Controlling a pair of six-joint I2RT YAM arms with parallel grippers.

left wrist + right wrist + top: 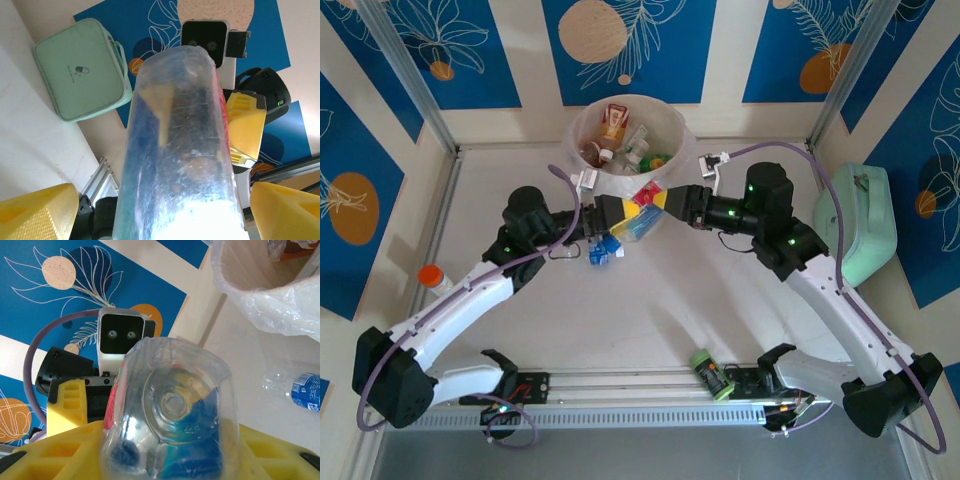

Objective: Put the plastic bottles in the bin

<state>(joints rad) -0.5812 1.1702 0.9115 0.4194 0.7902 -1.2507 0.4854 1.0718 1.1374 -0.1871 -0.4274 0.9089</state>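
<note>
Clear plastic, the bottle (180, 150) sits clamped between the right gripper's (672, 200) fingers (270, 452). Its other end lies between the left gripper's (620, 214) fingers (35, 215), which stand wide, apart from it on both sides. The bin (578, 130), with bottles (613, 125) inside, stands just beyond both grippers. A blue-labelled bottle (605, 250) lies just beside the left one.

The top external camera looks steeply down over the table (650, 320). The left wrist camera peers forward through the left gripper (165, 207), the right wrist camera through the right gripper (165, 455). Both sit very close to one shared clear plastic bottle (180, 150), facing each other.
</note>
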